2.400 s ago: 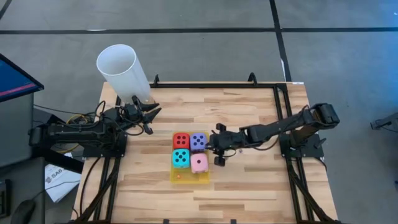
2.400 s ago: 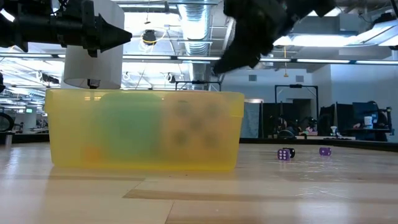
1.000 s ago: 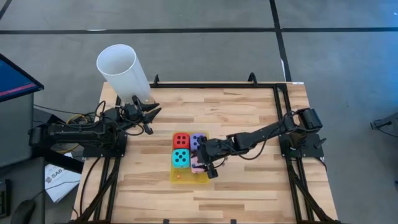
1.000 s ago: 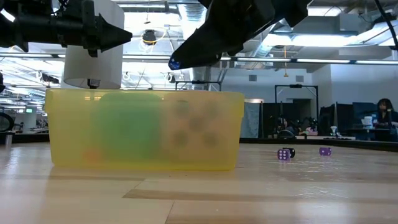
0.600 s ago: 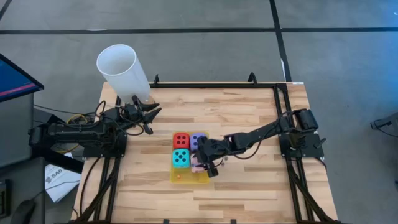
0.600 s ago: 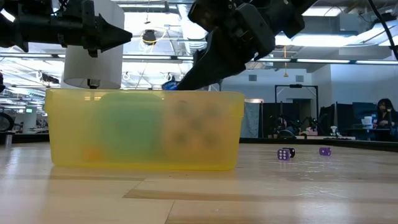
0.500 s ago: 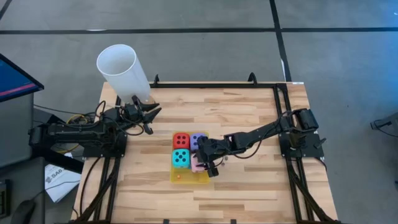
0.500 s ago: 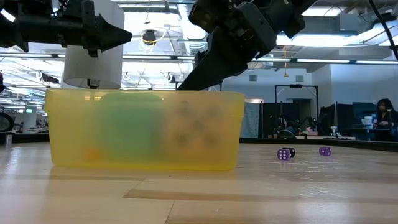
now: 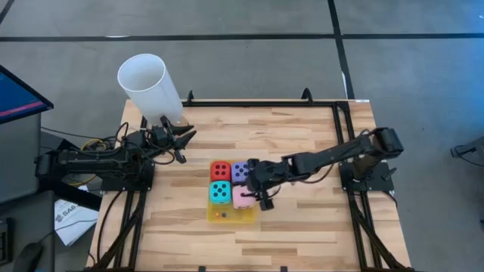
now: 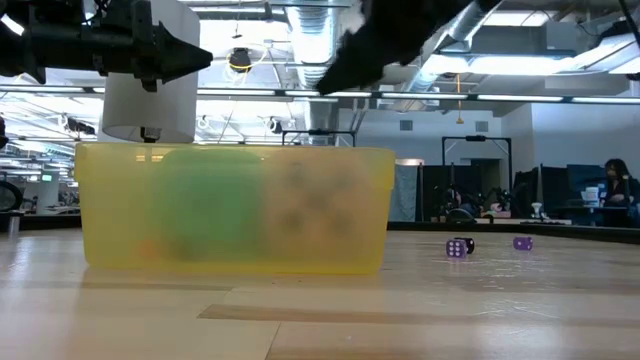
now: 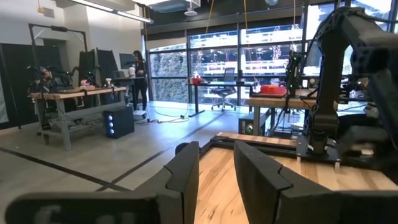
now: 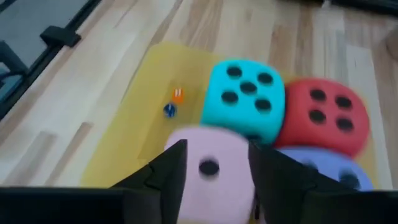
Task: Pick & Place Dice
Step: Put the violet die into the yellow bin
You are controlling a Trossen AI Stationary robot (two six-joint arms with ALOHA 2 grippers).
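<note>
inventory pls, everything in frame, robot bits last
tray: 1, yellow, centre of the table, holds the four big dice
red die: 1, far-left in tray
purple die: 1, far-right in tray
cyan die: 1, near-left in tray
pink die: 1, near-right in tray
tiny pieces: 2, orange and blue, on the tray floor beside the cyan die
small dice: 3, two purple and one black, on the table outside the tray
cup: 1, white, far-left corner
table: 1, light wood
left gripper: by the cup, nothing between its fingers
right gripper: above the pink die, empty, fingers apart
</note>
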